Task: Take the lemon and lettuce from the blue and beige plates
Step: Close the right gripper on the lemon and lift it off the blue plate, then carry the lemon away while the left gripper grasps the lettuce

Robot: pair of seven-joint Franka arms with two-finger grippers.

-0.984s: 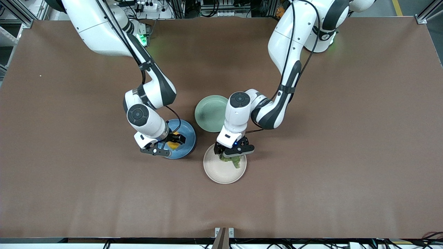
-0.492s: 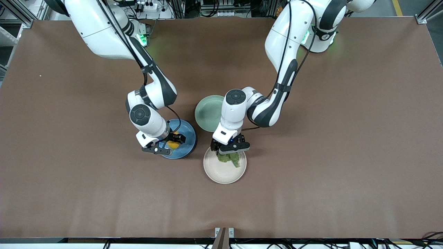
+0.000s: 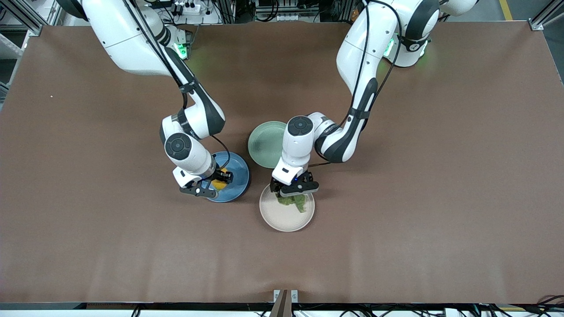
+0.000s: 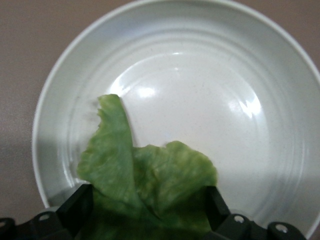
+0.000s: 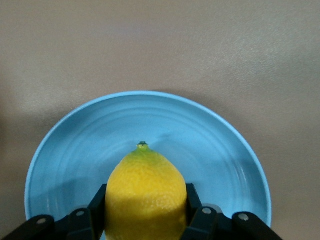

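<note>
The yellow lemon (image 3: pixel 220 185) sits over the blue plate (image 3: pixel 238 185). My right gripper (image 3: pixel 218 180) is shut on it; in the right wrist view the black fingers (image 5: pixel 192 200) press both sides of the lemon (image 5: pixel 145 175) above the plate (image 5: pixel 215 150). The green lettuce (image 3: pixel 294 201) lies on the beige plate (image 3: pixel 286 220), at the edge nearer the robots. My left gripper (image 3: pixel 291 196) is low over it and open. In the left wrist view its fingers (image 4: pixel 80 202) stand wide apart on either side of the leaf (image 4: pixel 150 180) on the plate (image 4: pixel 210 100).
A pale mint-green plate (image 3: pixel 264 143) with nothing on it lies between the two arms, farther from the front camera than the other plates and partly under the left arm's wrist. Brown tabletop (image 3: pixel 396 220) surrounds the plates.
My left gripper has shifted a little toward the right arm's end and the robots' side, staying over the lettuce. My right gripper has barely moved with the lemon.
</note>
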